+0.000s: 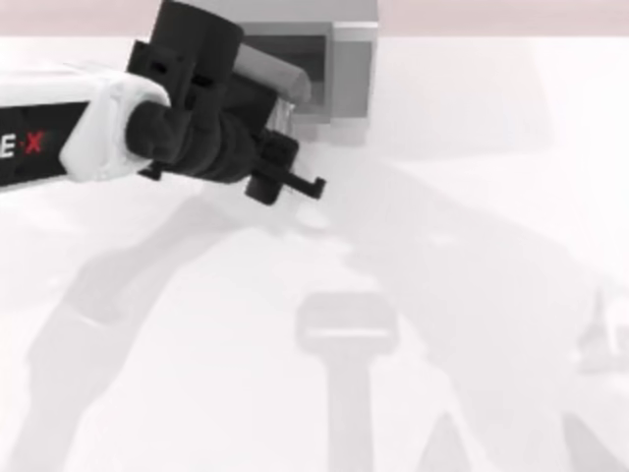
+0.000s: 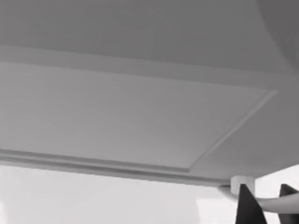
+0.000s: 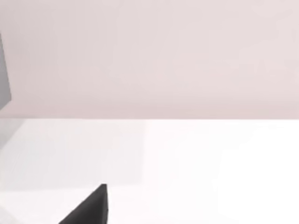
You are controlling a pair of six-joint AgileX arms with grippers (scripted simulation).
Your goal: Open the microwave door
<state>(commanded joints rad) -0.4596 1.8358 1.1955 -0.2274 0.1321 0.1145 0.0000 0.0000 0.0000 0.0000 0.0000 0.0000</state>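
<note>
Your microwave door [image 1: 280,71] already stands partly swung out, dark cavity showing. Left gripper [image 1: 287,179] fingers sit at its handle [image 2: 243,183]; I cannot tell whether they clamp it.

Microwave [image 1: 352,69]: grey, matt metallic casing. Microwave door [image 2: 140,116]: smooth dull grey panel, flat sheen. Left end effector [image 1: 300,180]: matt black plastic look. Tabletop [image 1: 472,197]: smooth white, faintly glossy.

Bright, even light washes the white tabletop [image 1: 472,147] almost to glare in the top view. Soft grey shadows of both arms spread across it, their edges diffuse. The microwave door [image 2: 131,116] fills the left wrist view in flat, dull grey, slightly soft.
</note>
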